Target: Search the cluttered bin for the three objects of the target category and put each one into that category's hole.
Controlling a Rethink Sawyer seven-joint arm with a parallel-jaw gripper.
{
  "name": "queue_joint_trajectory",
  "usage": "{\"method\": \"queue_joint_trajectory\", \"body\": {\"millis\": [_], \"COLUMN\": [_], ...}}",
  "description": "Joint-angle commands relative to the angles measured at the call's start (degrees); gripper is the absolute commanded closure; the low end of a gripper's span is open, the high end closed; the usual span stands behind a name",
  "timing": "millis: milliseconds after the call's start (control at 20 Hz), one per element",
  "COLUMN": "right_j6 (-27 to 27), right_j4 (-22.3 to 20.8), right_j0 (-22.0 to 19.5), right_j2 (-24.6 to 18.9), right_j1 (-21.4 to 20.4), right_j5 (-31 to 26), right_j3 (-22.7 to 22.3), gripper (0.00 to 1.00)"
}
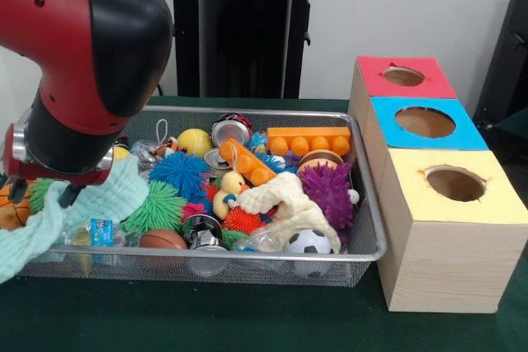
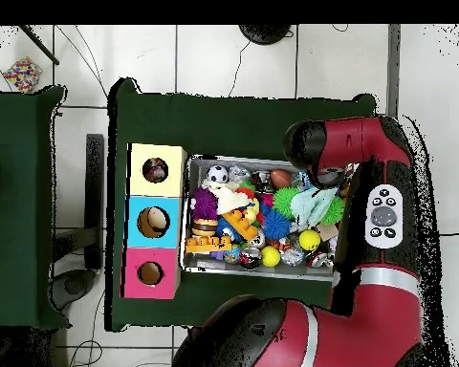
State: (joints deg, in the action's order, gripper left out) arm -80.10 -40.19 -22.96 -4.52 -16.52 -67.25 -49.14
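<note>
A wire mesh bin [image 1: 367,228] holds a heap of toys, balls, cans and cloths. My gripper [image 1: 45,195] hangs over the bin's left end, open beside a mint green cloth [image 1: 82,208] that trails down past the front rim. From above, the same cloth [image 2: 319,204] lies at the bin's [image 2: 260,270] right end under the arm. Three wooden boxes stand beside the bin, each with a round hole in a coloured top: red [image 1: 403,76], blue [image 1: 425,122] and yellow [image 1: 454,183]. The gripper's fingertips are plainly visible by the cloth.
The bin holds a soccer ball [image 1: 308,242], a purple spiky ball [image 1: 327,191], an orange brick [image 1: 308,139], a cream cloth [image 1: 285,204], blue [image 1: 179,172] and green [image 1: 155,208] fuzzy balls, a yellow ball [image 1: 195,142] and a can [image 1: 229,131]. The arm's bulk [image 1: 91,47] looms above the left end.
</note>
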Motion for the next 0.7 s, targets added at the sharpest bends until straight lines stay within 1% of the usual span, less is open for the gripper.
{"method": "queue_joint_trajectory", "body": {"millis": [50,200,350,450,500,700], "right_j6": [10.7,10.6,9.2,9.1,8.9,9.1], "right_j4": [0.5,1.5,2.6,3.1,3.7,5.2], "right_j0": [-1.1,-1.7,-2.1,-1.9,-2.1,-3.1], "right_j2": [-2.3,-3.3,-3.9,-3.7,-3.7,-4.5], "right_j1": [1.4,0.7,0.6,0.7,0.7,0.7], "right_j5": [-4.8,-2.8,-1.7,-3.1,-3.4,-3.7], "right_j3": [-1.6,-3.1,-3.6,-3.4,-3.5,-3.6], "gripper": [0.0,0.0,0.0,0.0,1.0,1.0]}}
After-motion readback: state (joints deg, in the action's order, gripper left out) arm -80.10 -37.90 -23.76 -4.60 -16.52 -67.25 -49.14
